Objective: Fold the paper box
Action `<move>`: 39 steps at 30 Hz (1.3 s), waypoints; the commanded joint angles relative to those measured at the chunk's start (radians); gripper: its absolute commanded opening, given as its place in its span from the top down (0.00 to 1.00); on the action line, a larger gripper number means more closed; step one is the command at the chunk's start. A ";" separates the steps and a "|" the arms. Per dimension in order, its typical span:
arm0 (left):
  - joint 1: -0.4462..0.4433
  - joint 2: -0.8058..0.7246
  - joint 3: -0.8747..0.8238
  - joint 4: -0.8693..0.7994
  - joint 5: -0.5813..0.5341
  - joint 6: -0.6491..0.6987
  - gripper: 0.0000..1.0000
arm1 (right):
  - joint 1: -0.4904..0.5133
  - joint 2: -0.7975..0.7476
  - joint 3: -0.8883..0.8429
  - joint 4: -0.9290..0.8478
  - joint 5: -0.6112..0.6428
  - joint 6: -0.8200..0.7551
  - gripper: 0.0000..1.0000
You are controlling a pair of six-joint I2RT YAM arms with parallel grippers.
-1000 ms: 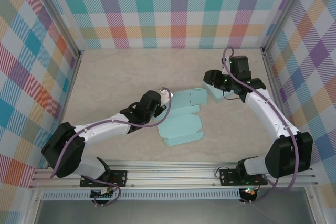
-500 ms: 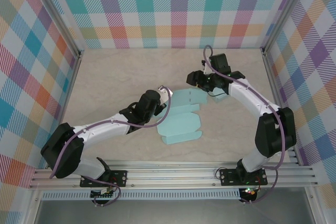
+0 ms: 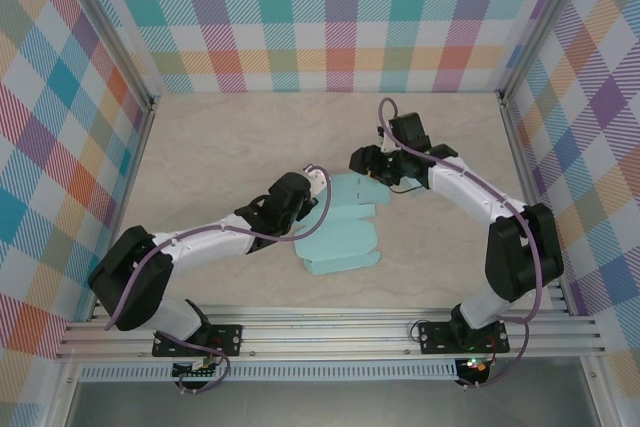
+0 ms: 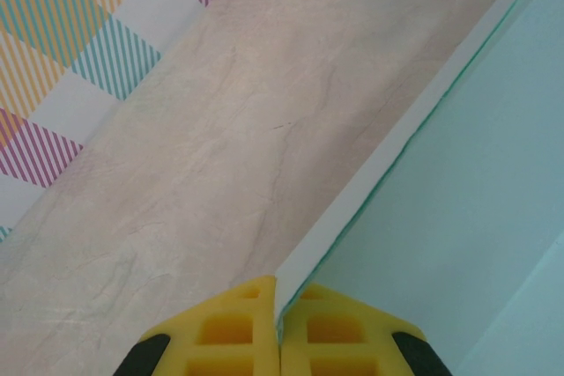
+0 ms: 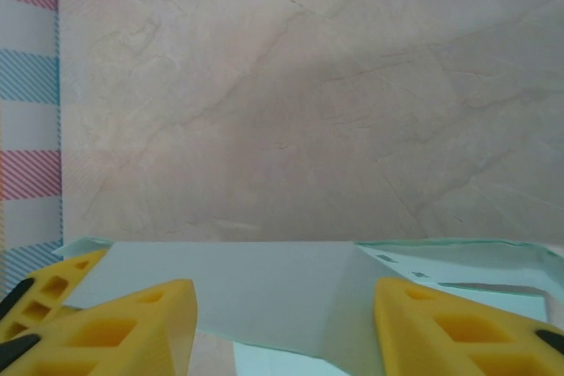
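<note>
Now | step: mid-fold, paper box (image 3: pixel 345 237) held up over mid-bench (image 3: pixel 220 147) | left hand (image 4: pixel 278 328) clenched on its left edge | right hand (image 5: pixel 282 297) released, astride far flap (image 5: pixel 264 275) | next: likely close on flap, fold it over

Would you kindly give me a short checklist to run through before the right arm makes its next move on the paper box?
1. Edge of the paper box pinched by the left gripper: ok.
2. The right gripper open: ok.
3. A flap of the box lying between its fingers: ok.
4. Those fingers closed on the flap: not ok, they stand wide apart.
5. Box resting on the table: not ok, the left gripper holds it up.
6. Fold lines creased well enough: cannot tell.
</note>
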 commanded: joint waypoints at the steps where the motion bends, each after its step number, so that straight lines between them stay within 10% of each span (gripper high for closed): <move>1: -0.015 -0.006 0.008 0.062 -0.028 -0.024 1.00 | 0.004 -0.032 -0.017 0.008 0.031 0.022 0.45; 15: -0.023 0.038 0.008 0.085 0.005 -0.065 1.00 | 0.050 0.019 -0.058 0.200 -0.062 0.141 0.48; 23: -0.043 0.075 0.010 0.110 -0.013 -0.041 1.00 | 0.051 0.054 -0.033 0.163 -0.017 0.118 0.70; 39: -0.044 0.069 -0.039 0.215 -0.057 0.145 1.00 | -0.079 -0.205 -0.117 -0.036 0.134 -0.034 0.47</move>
